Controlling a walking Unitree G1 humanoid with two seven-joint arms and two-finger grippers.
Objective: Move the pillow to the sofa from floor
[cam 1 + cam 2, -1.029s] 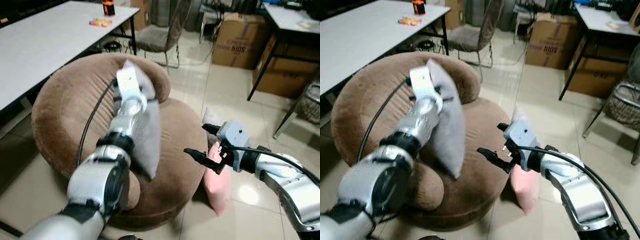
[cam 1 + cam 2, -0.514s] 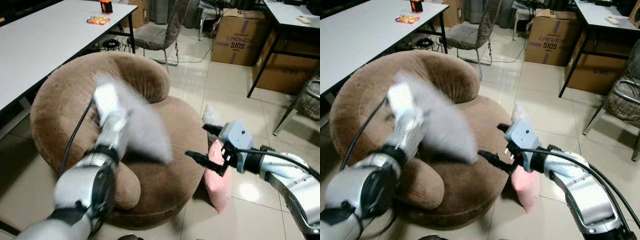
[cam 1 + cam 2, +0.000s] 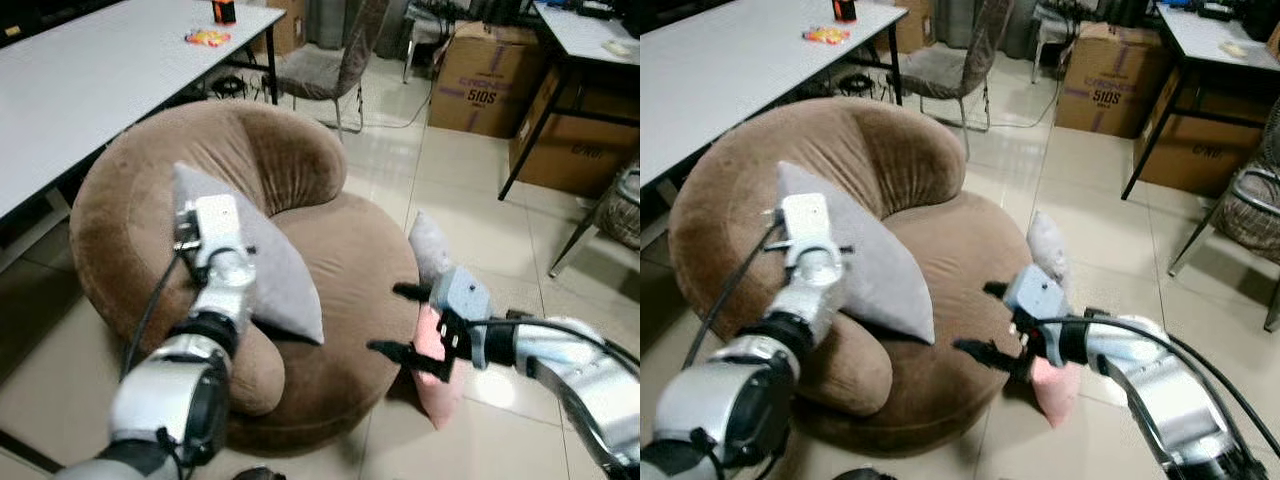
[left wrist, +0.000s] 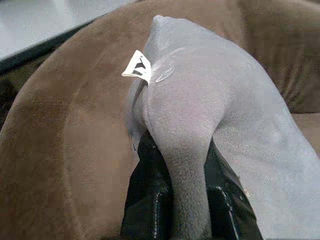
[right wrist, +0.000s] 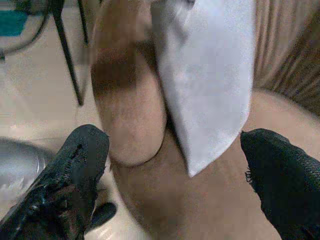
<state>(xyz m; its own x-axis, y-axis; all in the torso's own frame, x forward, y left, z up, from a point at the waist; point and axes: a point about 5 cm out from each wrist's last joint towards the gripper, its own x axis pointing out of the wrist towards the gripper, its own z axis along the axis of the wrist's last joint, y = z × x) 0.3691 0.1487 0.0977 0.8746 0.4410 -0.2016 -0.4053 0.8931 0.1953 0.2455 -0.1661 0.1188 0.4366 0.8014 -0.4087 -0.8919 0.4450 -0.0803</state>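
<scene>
The grey pillow [image 3: 262, 262] lies on the sofa [image 3: 340, 250], its corner pinched in the left tool [image 4: 175, 200]. Soft and light, it grips best at a corner. The right tool [image 3: 405, 322] gapes empty beside the sofa's edge.

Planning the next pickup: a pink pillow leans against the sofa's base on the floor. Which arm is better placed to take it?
Probably the right. The right gripper hangs open beside the pink pillow, while the left gripper is shut on the grey pillow lying on the sofa.
</scene>
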